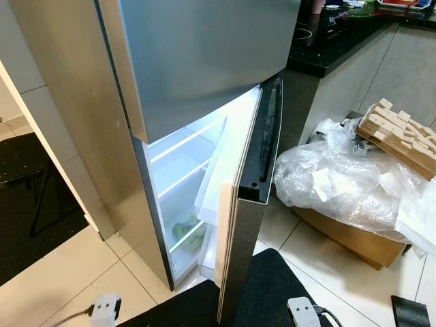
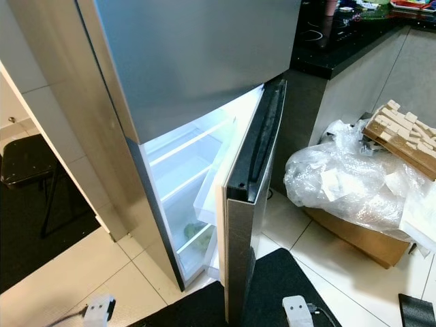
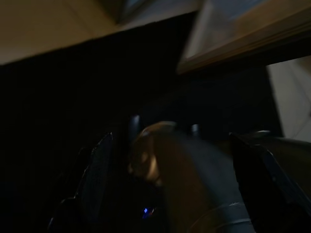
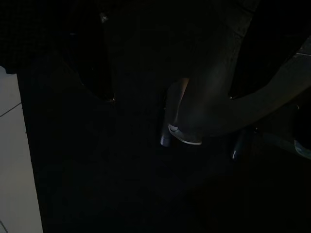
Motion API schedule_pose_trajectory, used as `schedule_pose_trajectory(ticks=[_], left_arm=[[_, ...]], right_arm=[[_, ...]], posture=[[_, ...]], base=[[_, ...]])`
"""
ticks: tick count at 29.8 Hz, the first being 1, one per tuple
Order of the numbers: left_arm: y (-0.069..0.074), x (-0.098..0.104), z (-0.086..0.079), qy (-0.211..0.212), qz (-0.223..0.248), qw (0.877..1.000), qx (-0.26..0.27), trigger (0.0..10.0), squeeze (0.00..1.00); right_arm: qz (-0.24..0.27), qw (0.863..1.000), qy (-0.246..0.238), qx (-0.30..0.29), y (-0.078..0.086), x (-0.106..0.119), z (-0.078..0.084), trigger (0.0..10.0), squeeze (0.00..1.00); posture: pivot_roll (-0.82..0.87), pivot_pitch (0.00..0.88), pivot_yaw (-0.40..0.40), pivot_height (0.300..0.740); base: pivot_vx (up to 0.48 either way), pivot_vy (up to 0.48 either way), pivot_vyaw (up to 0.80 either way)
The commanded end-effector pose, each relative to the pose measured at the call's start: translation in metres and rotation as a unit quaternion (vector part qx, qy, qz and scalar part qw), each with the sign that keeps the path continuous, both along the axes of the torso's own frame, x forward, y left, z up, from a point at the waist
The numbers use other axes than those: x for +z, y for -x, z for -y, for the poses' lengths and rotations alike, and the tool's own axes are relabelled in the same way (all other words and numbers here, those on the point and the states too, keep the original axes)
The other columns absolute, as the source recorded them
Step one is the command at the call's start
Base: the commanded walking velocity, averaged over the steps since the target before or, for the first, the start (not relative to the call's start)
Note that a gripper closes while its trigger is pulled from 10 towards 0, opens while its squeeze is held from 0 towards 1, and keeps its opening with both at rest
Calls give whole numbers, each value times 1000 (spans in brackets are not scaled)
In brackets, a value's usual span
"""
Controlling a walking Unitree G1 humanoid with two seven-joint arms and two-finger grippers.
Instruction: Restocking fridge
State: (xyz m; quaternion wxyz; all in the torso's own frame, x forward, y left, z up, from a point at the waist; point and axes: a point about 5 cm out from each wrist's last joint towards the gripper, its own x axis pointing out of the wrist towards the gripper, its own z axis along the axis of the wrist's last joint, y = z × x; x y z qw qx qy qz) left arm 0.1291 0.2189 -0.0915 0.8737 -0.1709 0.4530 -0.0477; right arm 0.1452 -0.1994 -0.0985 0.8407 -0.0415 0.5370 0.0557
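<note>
Fingers of the left gripper (image 3: 170,184) and right gripper (image 4: 204,121) hang low in shadow; how far apart they stand cannot be told. Just ahead, the fridge (image 1: 82,116) stands tall, its long axis upright. Its lower door (image 1: 242,197) is ajar, swung toward the robot, its edge facing near. Judged step: swing it wider before loading. Greens (image 1: 189,233) lie on a low shelf inside. Right, a plastic-wrapped box (image 1: 354,197) crowds the floor.

You see a silver fridge (image 1: 197,61) with a white inside and something green (image 1: 189,233) on the low shelf. The counter (image 1: 327,48) is black, the floor tiles (image 1: 61,272) are cream, the box (image 1: 354,238) is brown under clear plastic (image 1: 340,177).
</note>
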Motion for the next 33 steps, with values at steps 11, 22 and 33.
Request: schedule_pose_trajectory(ticks=[11,22,33], left_arm=[[20,-13,10,-46,-62,997,18,10000,0],[16,-14,18,-68,-69,995,4,10000,0],[22,-15,16,-72,-77,994,8,10000,0]], right_arm=[[-11,1000,10,18,4,-1,1,10000,0],[-1,1000,15,18,-6,3,4,10000,0],[-4,1000,8,15,-3,1,-1,10000,0]], posture=[[-33,0,-5,740],[-31,0,-17,740],[-32,0,-7,740]], base=[[0,0,0],[-231,0,0],[-314,0,0]])
